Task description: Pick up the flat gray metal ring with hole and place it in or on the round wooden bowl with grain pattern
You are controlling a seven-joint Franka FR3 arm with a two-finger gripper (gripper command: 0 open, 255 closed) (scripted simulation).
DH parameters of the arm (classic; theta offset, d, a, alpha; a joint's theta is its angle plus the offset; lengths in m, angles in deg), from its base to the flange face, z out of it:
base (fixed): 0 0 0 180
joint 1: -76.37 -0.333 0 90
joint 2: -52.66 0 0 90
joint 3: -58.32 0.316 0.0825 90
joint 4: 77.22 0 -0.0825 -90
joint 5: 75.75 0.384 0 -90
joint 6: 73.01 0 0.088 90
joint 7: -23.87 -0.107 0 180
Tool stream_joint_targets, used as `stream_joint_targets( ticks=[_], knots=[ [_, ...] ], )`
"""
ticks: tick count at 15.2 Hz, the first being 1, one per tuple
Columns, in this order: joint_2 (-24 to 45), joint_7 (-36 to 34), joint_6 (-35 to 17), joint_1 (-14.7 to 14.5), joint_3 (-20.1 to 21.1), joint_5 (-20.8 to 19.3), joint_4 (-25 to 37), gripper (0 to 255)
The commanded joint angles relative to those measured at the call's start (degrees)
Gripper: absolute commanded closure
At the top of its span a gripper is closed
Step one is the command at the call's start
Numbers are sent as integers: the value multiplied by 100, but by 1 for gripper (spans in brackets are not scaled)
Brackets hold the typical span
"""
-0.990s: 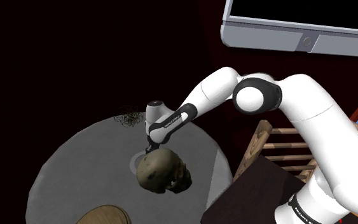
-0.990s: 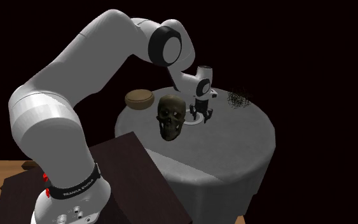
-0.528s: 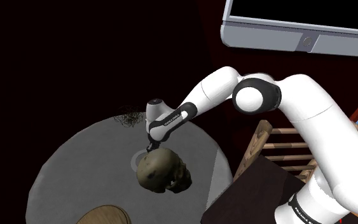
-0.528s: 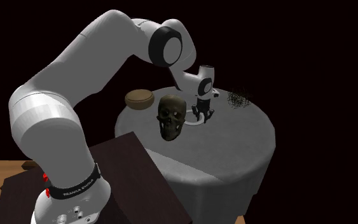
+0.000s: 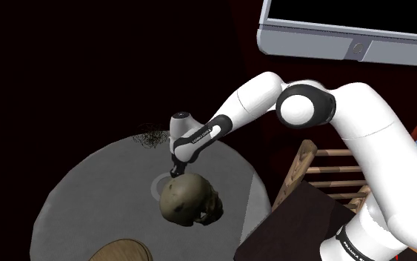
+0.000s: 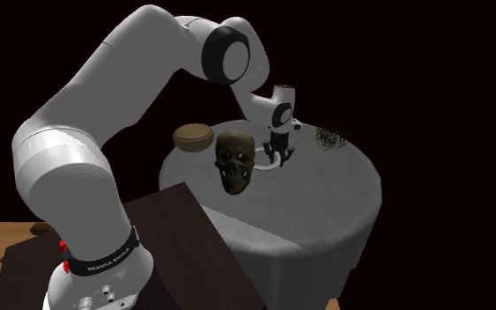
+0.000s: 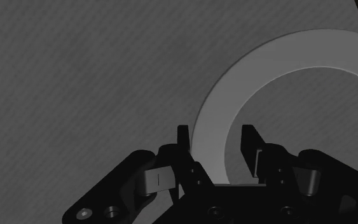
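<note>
Hovering low over the round grey table [image 5: 88,178], the black gripper [image 7: 215,137] is straddling the band of the flat pale grey ring [image 7: 279,54], its fingers standing apart, one outside the rim and one inside the hole, gripping nothing. The ring is lying flat on the table just beside a dark skull [image 5: 188,199], while the wooden bowl [image 6: 193,136] is sitting well apart at the table's edge.

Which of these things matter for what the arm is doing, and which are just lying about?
In the job: gripper, flat grey ring, wooden bowl.
Lying about: skull, dark wiry tangle, grey screen.
</note>
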Motion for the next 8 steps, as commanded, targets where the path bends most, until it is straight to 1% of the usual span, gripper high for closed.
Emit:
stream_joint_targets(
  ticks=[1,8],
  knots=[
    [-123,-8,64,2,18,13,-49,255],
    [-548,15,345,48,78,65,-196,255]
  ],
)
